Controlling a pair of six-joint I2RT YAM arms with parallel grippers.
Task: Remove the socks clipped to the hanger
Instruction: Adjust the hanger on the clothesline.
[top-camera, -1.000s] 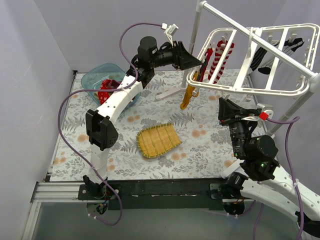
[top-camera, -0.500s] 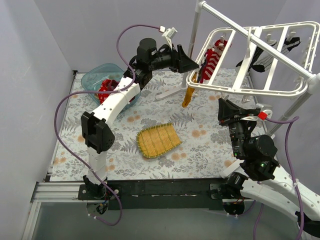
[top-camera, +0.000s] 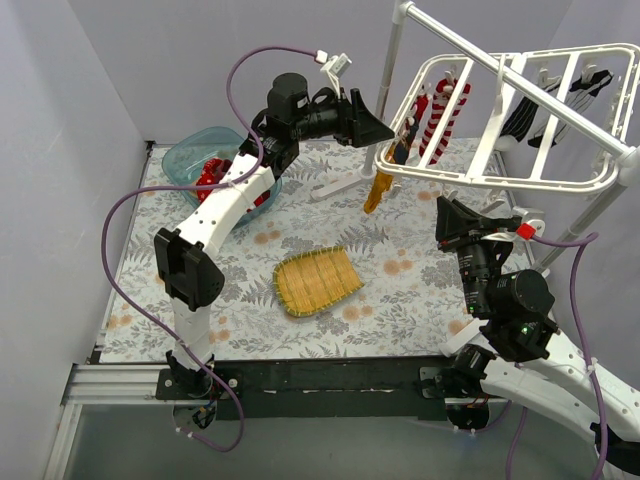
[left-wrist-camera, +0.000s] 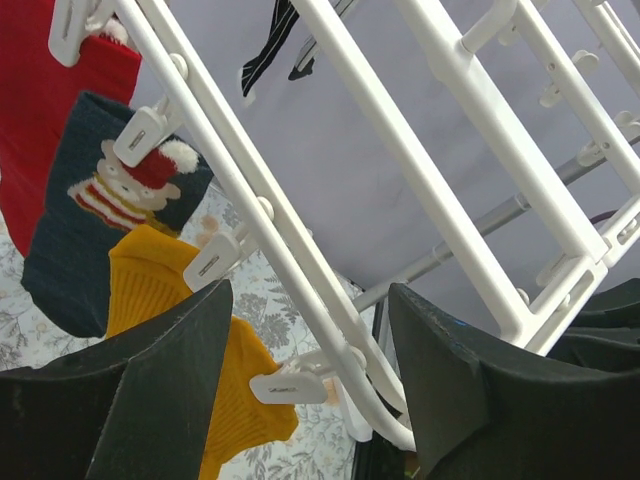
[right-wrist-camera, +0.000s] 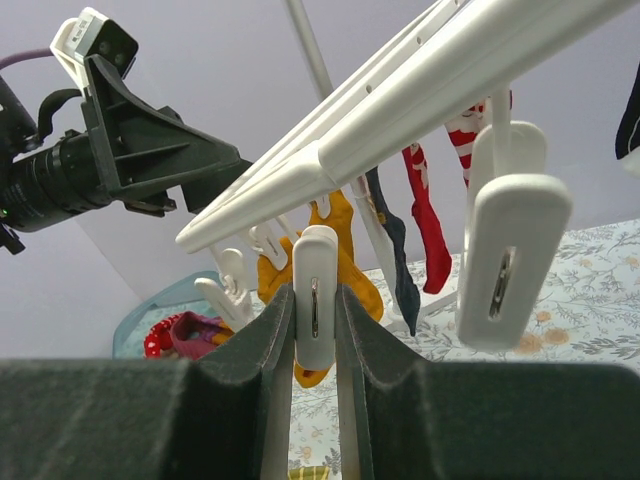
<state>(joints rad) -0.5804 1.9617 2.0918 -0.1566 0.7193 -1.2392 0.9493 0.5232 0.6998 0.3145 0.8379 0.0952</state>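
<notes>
The white grid hanger (top-camera: 500, 178) hangs at the upper right from a pole stand. Clipped to its left end are a mustard sock (top-camera: 378, 190), a navy sock (top-camera: 400, 152) and red-and-white striped socks (top-camera: 440, 118); black-and-white socks (top-camera: 545, 112) hang at the far right. My left gripper (top-camera: 388, 134) is open at the hanger's left corner. In the left wrist view the rim (left-wrist-camera: 330, 320) and a clip (left-wrist-camera: 290, 385) pass between its fingers, beside the mustard sock (left-wrist-camera: 150, 300). My right gripper (right-wrist-camera: 315, 330) is shut on a white clip (right-wrist-camera: 315, 290) under the near rim.
A teal basin (top-camera: 205, 160) holding red socks sits at the back left. A yellow woven mat (top-camera: 315, 280) lies mid-table. The white pole stand (top-camera: 390, 70) rises behind the hanger. Grey walls close in on the left and back.
My left arm has moved and its gripper has shifted slightly along the hanger's left corner. The hanger and socks swayed and settled back. The right arm has not moved.
</notes>
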